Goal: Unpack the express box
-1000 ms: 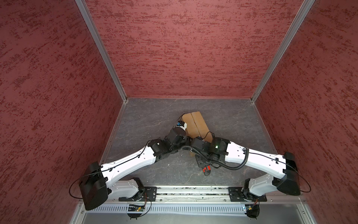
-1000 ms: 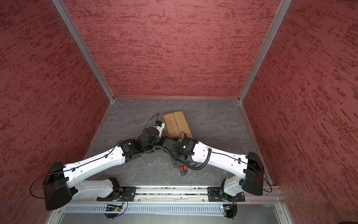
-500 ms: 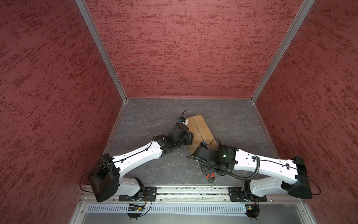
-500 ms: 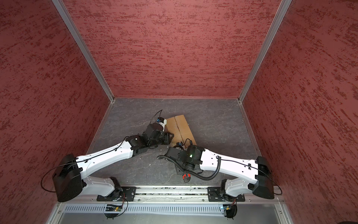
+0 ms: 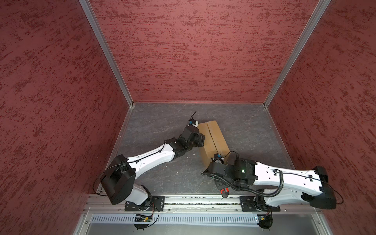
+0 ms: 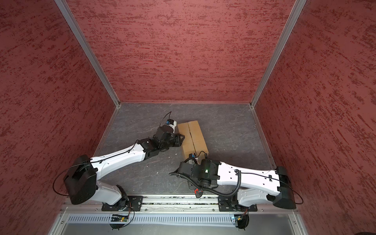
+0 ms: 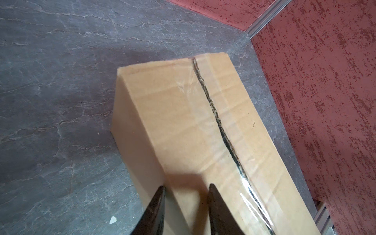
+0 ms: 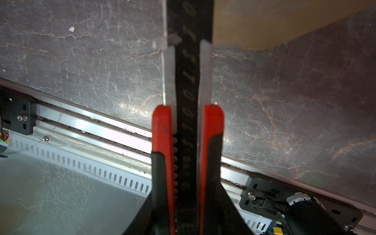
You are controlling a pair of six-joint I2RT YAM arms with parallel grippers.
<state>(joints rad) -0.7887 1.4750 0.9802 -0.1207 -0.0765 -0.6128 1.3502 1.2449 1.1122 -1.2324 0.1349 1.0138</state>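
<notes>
Top views: box (image 5: 212, 140) mid-floor, long axis 11–5 o'clock | left claw (image 7: 186, 186) at its 9 o'clock long edge, jaws part-open, empty, nearer to seam (image 7: 213, 109) | right claw (image 8: 187, 162) off box's 6 o'clock end, clamped on knife (image 8: 162, 126)

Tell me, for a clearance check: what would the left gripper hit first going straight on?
The express box: the left gripper points at its long upper edge, seemingly just short of it.
</notes>
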